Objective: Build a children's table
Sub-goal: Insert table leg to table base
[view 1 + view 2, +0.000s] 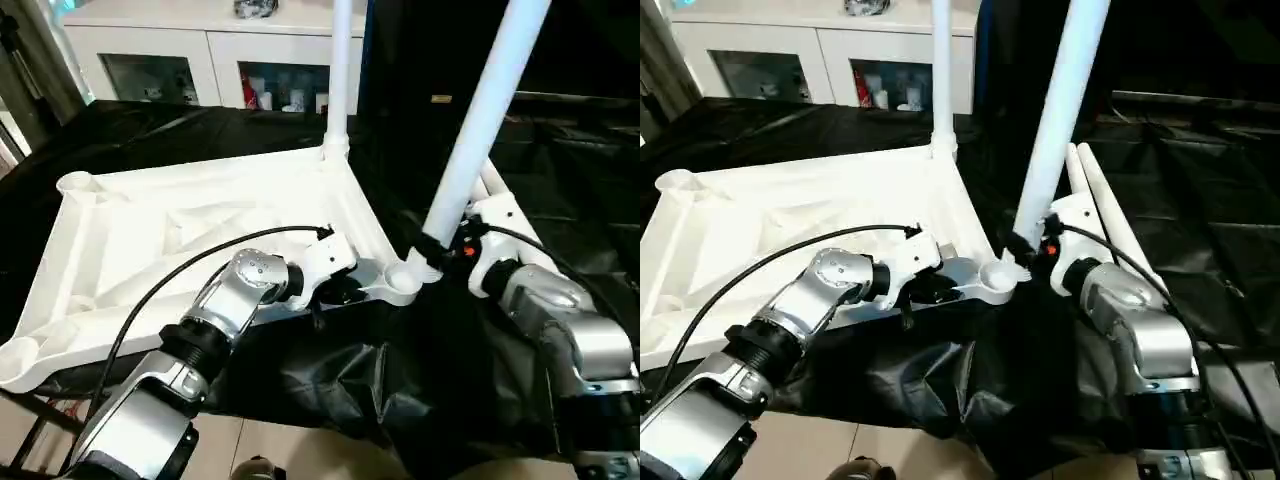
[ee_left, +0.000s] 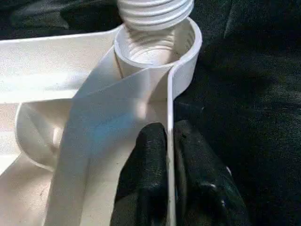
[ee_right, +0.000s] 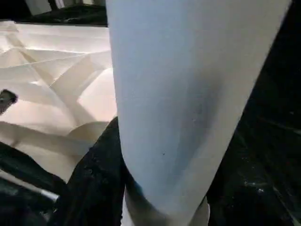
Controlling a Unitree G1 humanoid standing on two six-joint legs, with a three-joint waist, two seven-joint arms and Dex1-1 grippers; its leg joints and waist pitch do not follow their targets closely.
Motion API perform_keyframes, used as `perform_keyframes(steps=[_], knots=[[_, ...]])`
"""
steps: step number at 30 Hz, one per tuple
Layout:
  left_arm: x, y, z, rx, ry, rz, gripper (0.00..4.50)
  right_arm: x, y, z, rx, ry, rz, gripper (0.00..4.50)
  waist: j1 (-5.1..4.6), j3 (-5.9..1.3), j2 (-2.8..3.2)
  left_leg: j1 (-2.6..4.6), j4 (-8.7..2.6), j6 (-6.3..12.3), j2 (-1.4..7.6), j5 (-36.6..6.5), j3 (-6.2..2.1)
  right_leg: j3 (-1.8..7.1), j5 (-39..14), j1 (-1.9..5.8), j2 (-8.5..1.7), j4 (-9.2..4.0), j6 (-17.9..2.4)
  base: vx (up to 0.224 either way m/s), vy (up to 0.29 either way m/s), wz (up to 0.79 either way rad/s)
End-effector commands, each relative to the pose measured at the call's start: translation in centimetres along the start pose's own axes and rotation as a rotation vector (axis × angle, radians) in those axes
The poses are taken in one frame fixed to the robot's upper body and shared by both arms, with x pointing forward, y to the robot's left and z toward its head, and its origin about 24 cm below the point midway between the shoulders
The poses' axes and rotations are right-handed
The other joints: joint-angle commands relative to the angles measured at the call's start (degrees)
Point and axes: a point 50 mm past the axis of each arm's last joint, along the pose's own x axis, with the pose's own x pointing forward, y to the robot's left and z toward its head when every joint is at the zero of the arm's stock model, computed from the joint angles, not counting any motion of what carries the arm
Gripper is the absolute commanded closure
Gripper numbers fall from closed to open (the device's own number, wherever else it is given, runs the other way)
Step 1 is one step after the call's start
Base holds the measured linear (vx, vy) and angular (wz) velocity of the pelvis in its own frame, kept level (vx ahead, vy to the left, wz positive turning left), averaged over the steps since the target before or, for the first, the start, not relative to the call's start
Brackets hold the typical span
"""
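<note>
Left gripper (image 2: 169, 179) pinches tabletop (image 1: 180, 230) rim; right gripper (image 1: 440, 250) clamps leg (image 1: 475, 130) tilted over near-right corner socket (image 2: 183, 42). Risk: cross-threading.

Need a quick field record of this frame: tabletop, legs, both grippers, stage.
tabletop: white, upside down, ribbed underside up, on black-draped work table
fitted leg: upright in far corner socket
held leg: tilted, threaded end just above near corner socket, not yet screwed in
spare legs: two lying on the cloth behind the right gripper
left gripper: pinching the tabletop's side wall next to that socket
right gripper: clamped around the held leg low down
stage: second leg being seated
</note>
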Motion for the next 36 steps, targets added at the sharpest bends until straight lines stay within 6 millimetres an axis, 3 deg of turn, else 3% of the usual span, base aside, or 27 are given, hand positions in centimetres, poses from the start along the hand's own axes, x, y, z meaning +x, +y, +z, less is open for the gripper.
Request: perform_keyframes(steps=[1,8,9,11,12,21,27,36], knots=[[-0.3,0.3,-0.6,-0.007,0.047,0.009,4.34,0.5,0.2,0.1,-0.014,0.010,0.029,2.61,0.03,-4.56,-0.42,1.12,-4.31,0.08,3.01,-15.8,-1.48,2.47,-20.9,2.88,-4.75,-4.79,-9.0,0.000,0.000,0.00],[-0.8,0.5,-0.3,-0.020,0.043,0.001,4.50,1.9,0.8,-0.8,0.023,0.053,0.130,2.61,-0.15,-4.61,-0.37,1.04,-4.27,0.26,3.06,-15.5,-1.49,2.48,-20.0,2.94,-4.86,-4.60,-10.0,0.000,0.000,0.00],[-0.8,0.5,-0.2,-0.025,0.037,-0.001,4.50,2.3,0.9,-1.1,0.021,0.075,0.153,2.61,-0.13,-4.68,-0.64,1.03,-4.26,0.36,3.10,-14.9,-1.45,2.52,-19.0,3.03,-4.82,-4.41,-10.4,0.000,0.000,0.00],[-0.8,0.5,-0.1,-0.025,0.034,-0.001,4.50,2.4,1.1,-1.3,0.008,0.100,0.172,2.61,-0.15,-4.66,-0.43,0.95,-4.24,0.48,3.12,-14.4,-1.44,2.52,-17.7,3.07,-4.78,-4.24,-11.0,0.000,0.000,0.00],[-0.9,0.5,-0.1,-0.014,0.033,0.002,4.50,2.4,1.3,-1.3,0.001,0.113,0.192,2.61,-0.04,-4.70,-0.94,0.98,-4.21,0.80,3.14,-13.8,-1.38,2.55,-17.0,3.14,-4.79,-4.10,-11.1,0.000,0.000,0.00],[-1.5,0.2,0.1,0.009,0.019,-0.014,4.50,1.7,1.1,-1.3,-0.015,0.163,0.246,2.61,-0.02,-4.54,-0.56,1.14,-4.35,0.46,3.18,-15.4,-1.43,2.59,-21.4,2.93,-4.87,-4.63,-9.5,0.000,0.000,0.00],[-2.3,0.2,0.4,0.053,0.035,-0.015,4.50,0.9,0.9,-0.8,-0.012,0.167,0.256,2.61,-0.07,-4.64,-0.48,1.07,-4.42,0.51,3.26,-14.6,-1.45,2.65,-18.4,2.97,-4.63,-4.27,-10.2,0.000,0.000,0.00],[-3.1,0.3,0.6,0.073,0.046,-0.014,4.50,0.5,1.3,-1.1,0.012,0.193,0.302,2.61,-0.03,-4.55,-0.33,1.12,-4.49,-0.09,3.24,-15.8,-1.49,2.63,-20.4,2.83,-4.68,-4.53,-9.6,0.000,0.000,0.00]])
